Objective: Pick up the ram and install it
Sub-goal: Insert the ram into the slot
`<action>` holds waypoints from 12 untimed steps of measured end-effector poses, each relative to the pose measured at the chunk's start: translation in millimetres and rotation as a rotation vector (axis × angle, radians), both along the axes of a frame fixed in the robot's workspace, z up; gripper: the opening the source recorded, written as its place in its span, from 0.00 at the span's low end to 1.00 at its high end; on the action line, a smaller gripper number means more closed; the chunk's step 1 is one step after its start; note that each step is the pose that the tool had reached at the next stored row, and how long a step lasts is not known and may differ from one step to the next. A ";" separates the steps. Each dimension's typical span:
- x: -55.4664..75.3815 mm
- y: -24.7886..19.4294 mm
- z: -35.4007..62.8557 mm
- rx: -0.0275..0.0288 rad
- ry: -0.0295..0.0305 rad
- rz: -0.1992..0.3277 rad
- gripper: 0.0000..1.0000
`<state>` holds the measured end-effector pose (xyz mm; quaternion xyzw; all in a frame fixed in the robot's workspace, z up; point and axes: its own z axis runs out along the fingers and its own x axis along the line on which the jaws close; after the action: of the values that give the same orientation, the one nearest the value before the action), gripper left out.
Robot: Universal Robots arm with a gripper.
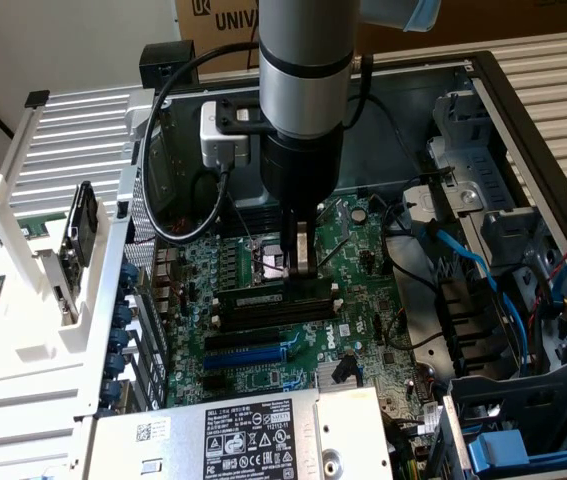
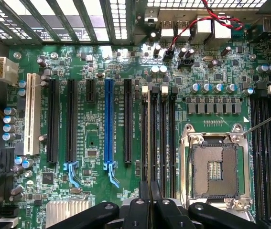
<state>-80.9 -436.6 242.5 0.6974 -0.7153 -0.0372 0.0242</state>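
Arm (image 1: pixel 303 80) straight down into the open case, and its thick grey-and-black wrist blocks a good part of the board behind it. Gripper (image 1: pixel 300 262) sits low over the memory slots, jaws pinched narrow on the ram (image 1: pixel 268 298). That's a long, thin stick with dark chips and a pale label along its face, standing on edge in the bank of black slots. The grip is at its end toward the exterior view's right.

From the wrist, the ram (image 2: pixel 148 138) is edge-on, just a thin line running away from the gripper (image 2: pixel 149 200) between two black slots. Matte black fingertips (image 2: pixel 157 195) flank it closely. Is its lower edge fully down in the slot? Hard to tell; the slot walls hide the contacts.

Green motherboard (image 2: pixel 92 138) all round, glossy, peppered with silver capacitor cans. Blue expansion slot (image 2: pixel 108 119) lies parallel, a few slots away from the ram. Bare square CPU socket (image 2: pixel 216 167), metal-framed, on the ram's other side. In the exterior view the labelled grey power supply (image 1: pixel 233 430) is cut off at the lower edge.
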 end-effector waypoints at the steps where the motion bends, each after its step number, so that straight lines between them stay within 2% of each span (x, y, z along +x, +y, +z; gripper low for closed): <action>1: 0.0 -0.1 0.0 0.0000 0.0000 0.000 0.12; 12: 0.1 -0.3 -1.1 -0.0049 0.0000 0.000 0.12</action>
<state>-80.8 -436.9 241.4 0.6974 -0.7153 -0.0354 0.0259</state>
